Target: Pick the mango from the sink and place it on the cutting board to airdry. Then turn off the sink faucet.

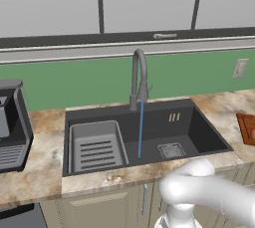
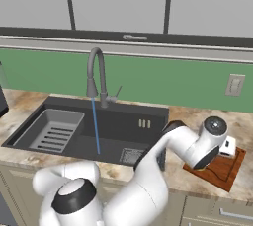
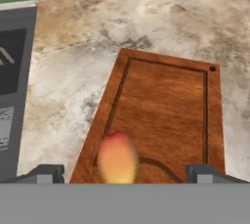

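On the left of the counter [image 1: 45,147] stood a dark appliance [image 1: 12,122], and beside it the dark charcoal sink [image 1: 149,122] held a grey ribbed rack tray [image 1: 95,147] in its left part and a square drain grate [image 1: 171,150] toward the right. The grey gooseneck sink faucet [image 1: 139,80] rose behind the basin, and a thin blue stream of water [image 1: 140,130] ran from its spray head down to the basin floor. Farther right, on the marbled counter beside the sink, lay the reddish-brown cutting board [image 3: 166,115]. The mango [image 3: 117,158], orange with a reddish top, rested on the near end of the board. The claw [image 3: 124,174] hung just over it with its two dark fingertips [image 3: 49,173] spread wide apart on either side of the fruit, gripping nothing. A wall outlet [image 2: 234,85] sat on the green backsplash at the far right.
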